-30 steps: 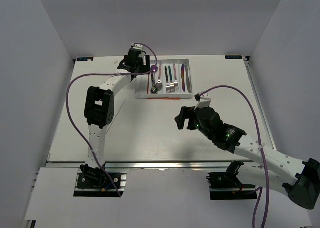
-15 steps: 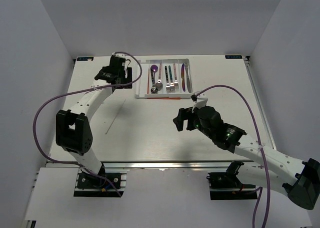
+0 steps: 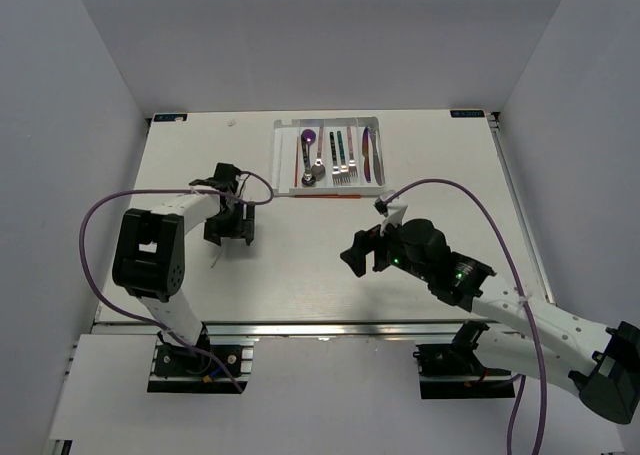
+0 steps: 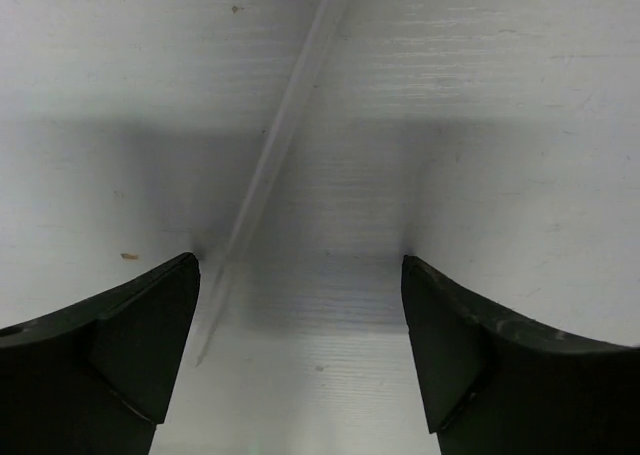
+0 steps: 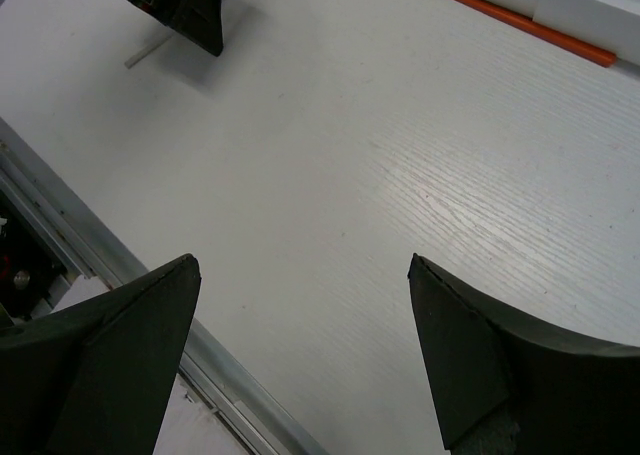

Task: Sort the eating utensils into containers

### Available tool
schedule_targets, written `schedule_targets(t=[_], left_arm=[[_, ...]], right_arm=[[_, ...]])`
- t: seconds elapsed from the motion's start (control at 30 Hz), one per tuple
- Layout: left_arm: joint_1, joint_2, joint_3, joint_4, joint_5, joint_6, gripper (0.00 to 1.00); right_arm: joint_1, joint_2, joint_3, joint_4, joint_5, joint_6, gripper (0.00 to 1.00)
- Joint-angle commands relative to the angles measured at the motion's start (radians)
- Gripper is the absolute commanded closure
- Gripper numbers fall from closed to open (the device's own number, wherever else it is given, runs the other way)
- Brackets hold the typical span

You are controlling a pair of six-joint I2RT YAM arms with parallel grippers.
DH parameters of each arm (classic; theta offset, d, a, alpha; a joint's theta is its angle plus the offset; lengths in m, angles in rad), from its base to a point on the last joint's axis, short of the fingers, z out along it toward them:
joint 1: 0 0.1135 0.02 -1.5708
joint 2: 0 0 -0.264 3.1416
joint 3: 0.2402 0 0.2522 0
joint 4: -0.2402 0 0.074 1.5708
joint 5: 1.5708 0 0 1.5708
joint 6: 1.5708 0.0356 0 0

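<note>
Jaws of the left gripper point(image 4: 300, 275) stand spread wide and hold nothing. Between them we see a thin pale chopstick point(image 4: 282, 140) lying flat on the white surface point(image 4: 520, 125). It runs slantwise from ahead of the jaws back toward one fingertip and passes just beside that tip. Its near end fades into shadow and blur, so we cannot tell whether the finger touches it, nor whether the tips rest on the surface. From above, the gripper hides nearly all of this chopstick; only a short stub shows on its near side.

On the right gripper point(image 5: 303, 275) the jaws are likewise parted and empty, hanging above bare surface. Far ahead of them a red-orange chopstick point(image 5: 510, 20) lies on the surface, just beside the near wall of the white tray point(image 5: 600, 17), which the wrist picture cuts off. Ahead and to the other side we see the left gripper's dark fingers with the pale stub poking out.

In the overhead view the tray point(image 3: 276, 160) holds sorted utensils point(image 3: 340, 160), too small to name singly.
</note>
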Motion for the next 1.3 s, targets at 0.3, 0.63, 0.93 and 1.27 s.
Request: schedule_targets(t=[0.3,0.63,0.93,1.27], left_arm=[[0.005,0.122,-0.115,0.074,-0.001,-0.083,0.64],[-0.011,0.119,-0.155,0.113,0.011,-0.243,1.00],[-0.132,-0.209,-0.261,0.238,0.039,-0.428,1.00],[-0.304,-0.516,-0.321,0.429,0.232,-0.573,1.00]], right_arm=[[-0.002,-0.059,-0.028,0.057,-0.008,-0.044,0.11],[-0.003,-0.057,-0.044,0.097,0.007,-0.021,0.11],[-0.038,0.142,-0.013,0.229,-0.229,0.120,0.11],[-0.038,0.467,0.103,0.458,-0.393,0.281,0.12]])
